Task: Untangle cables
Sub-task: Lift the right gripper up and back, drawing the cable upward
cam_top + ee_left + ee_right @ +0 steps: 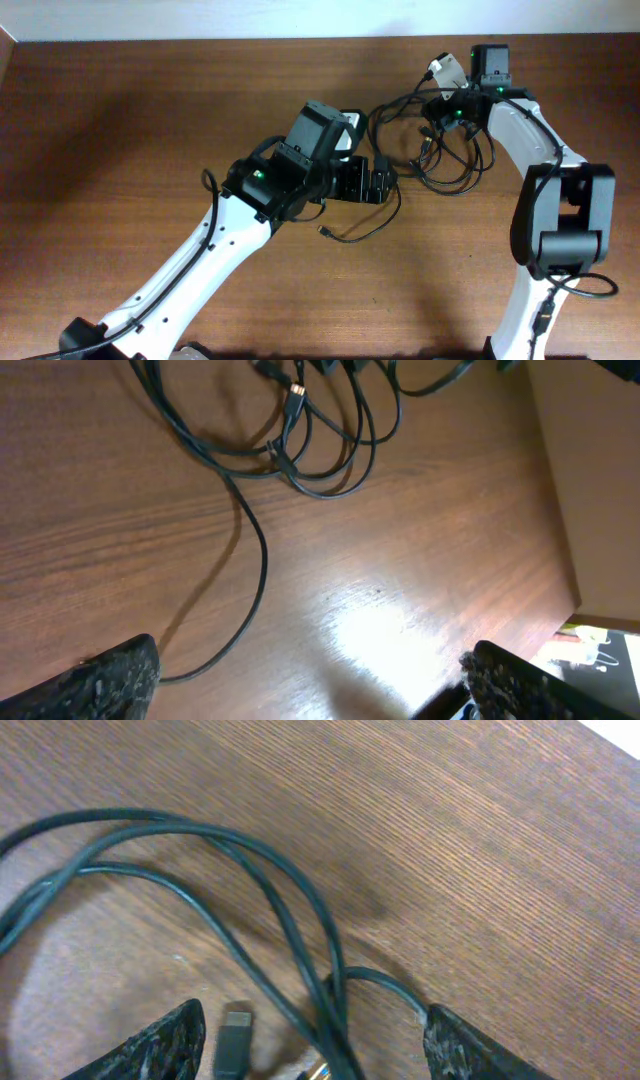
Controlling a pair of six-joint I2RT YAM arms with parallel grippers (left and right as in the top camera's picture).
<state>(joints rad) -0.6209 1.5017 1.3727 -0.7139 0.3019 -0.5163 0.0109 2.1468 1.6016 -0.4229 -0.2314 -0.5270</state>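
Overhead view: a brown wooden table [120,120] with two white robot arms. The cables [432,150], thin black cords, lie in a loose tangle of loops near the table's far edge, right of its middle. One trailing strand [255,570] runs toward the table's centre.

The right gripper [310,1045] hangs over the tangle with its jaws apart. Several strands and a small plug [232,1042] lie on the table between its fingers, and nothing is pinched.

The left gripper [320,685] sits near the table's middle, spread wide and empty, with the trailing strand just beside one finger.

The best move is probably for the right gripper to close on a single strand near the plug, away from the crossing. It could then lift slowly while the left gripper pins the trailing strand.
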